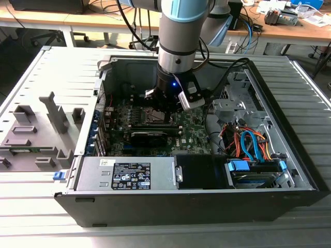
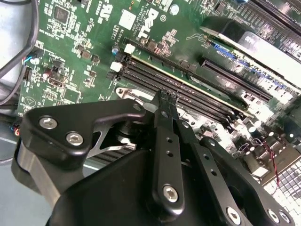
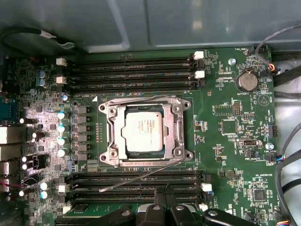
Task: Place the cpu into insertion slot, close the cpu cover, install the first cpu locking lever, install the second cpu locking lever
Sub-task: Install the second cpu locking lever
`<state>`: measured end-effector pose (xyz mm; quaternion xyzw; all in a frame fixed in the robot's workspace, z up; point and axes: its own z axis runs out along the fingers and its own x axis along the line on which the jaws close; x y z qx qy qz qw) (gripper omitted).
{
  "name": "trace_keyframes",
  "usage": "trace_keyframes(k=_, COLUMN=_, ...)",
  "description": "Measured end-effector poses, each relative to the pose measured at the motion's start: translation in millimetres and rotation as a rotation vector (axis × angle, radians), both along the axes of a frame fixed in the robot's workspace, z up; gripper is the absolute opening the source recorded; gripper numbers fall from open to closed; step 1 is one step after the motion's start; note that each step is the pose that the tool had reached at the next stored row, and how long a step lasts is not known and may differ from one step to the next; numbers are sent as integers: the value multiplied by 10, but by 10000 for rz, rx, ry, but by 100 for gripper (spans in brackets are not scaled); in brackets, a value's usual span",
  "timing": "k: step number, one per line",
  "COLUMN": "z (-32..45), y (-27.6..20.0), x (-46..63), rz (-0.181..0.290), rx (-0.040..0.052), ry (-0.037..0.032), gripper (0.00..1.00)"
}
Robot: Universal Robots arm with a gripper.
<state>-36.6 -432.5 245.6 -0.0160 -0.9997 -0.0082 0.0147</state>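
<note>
In the first wrist view the cpu, a square chip with a silvery top, lies in the insertion slot. The cpu cover is folded flat over it, and the chip shows through its window. One thin wire locking lever slants loose across the memory slots, its free end pointing away from the socket. The other lever runs along the socket's opposite edge. My gripper hovers over the memory slots beside the socket. Its black fingers are shut together with nothing between them. In the exterior view the gripper hangs low inside the open computer case.
Black memory slots flank the socket on both sides. A coin battery sits on the board. In the exterior view, a black block, a power supply and coloured cables crowd the case. Grey fixtures stand at the exterior view's left.
</note>
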Motion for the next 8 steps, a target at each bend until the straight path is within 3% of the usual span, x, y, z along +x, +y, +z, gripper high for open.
trace_keyframes(k=8, z=-14, y=1, x=-3, rz=-1, rx=0, ry=0, gripper=11)
